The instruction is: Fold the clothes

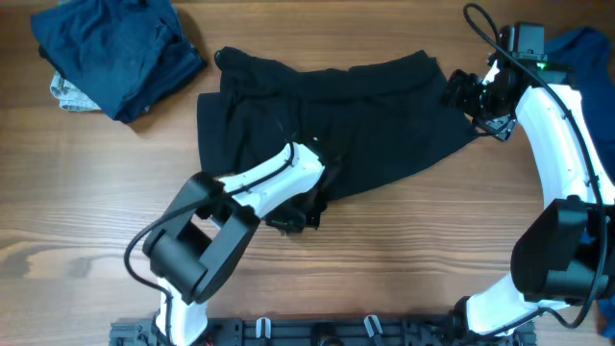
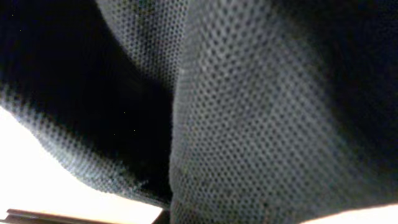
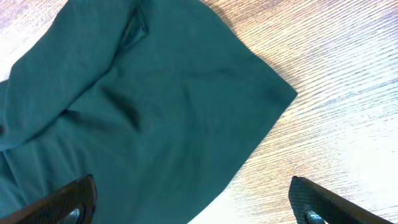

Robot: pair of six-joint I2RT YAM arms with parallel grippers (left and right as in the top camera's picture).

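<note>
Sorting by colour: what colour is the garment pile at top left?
Navy blue pile, clearest overhead.

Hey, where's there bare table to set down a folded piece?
The table is bare on the robot's side of the black garment, between the left arm and right arm, and at the left edge below the navy pile. The far right corner is crowded: right tool, blue garment.

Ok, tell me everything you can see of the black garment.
The black garment lies spread and rumpled on the table, a hemmed band along its far edge. Close up it looks like limp, fine mesh knit. The left hand sits at its near edge, fabric filling that camera; the right hand, open, hangs over its right corner.
</note>
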